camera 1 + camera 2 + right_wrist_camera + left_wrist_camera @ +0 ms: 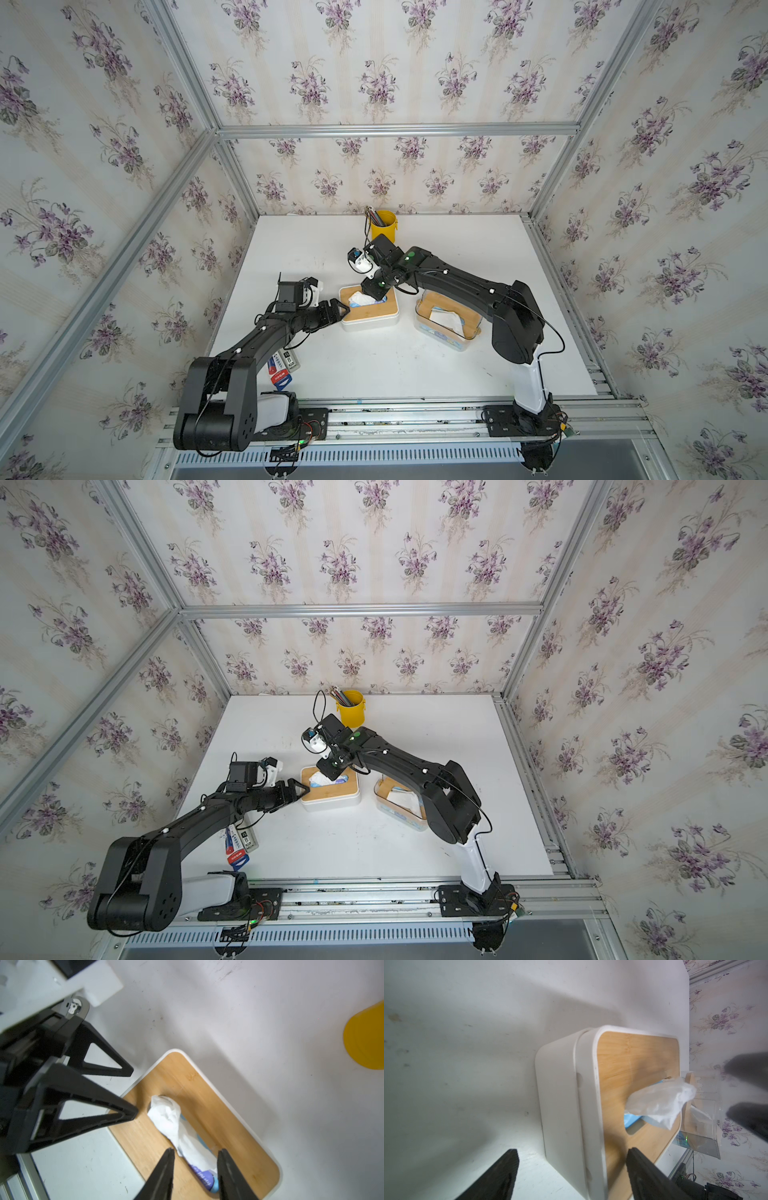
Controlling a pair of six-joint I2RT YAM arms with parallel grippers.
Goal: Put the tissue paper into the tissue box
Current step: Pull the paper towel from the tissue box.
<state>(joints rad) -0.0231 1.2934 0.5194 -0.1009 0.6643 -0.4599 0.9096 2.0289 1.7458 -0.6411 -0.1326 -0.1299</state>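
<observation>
The tissue box (370, 324) is white with a bamboo lid (228, 1126) and stands mid-table. White tissue paper (168, 1118) sticks up crumpled out of the lid's slot, over a blue pack (209, 1182) inside. My right gripper (196, 1153) hangs just above the slot, open, its fingers on either side of the tissue's lower part without pinching it. At the box's left end my left gripper (573, 1152) is open wide, with one finger over the lid and the other beside the end wall (560, 1095). In both top views the two grippers (343, 309) (332, 773) meet at this box.
A clear tissue box (449, 328) with its own bamboo lid and tissue stands to the right, under the right arm. A yellow cup (384, 224) of pens is at the back. Small packets (284, 368) lie under the left arm near the front left.
</observation>
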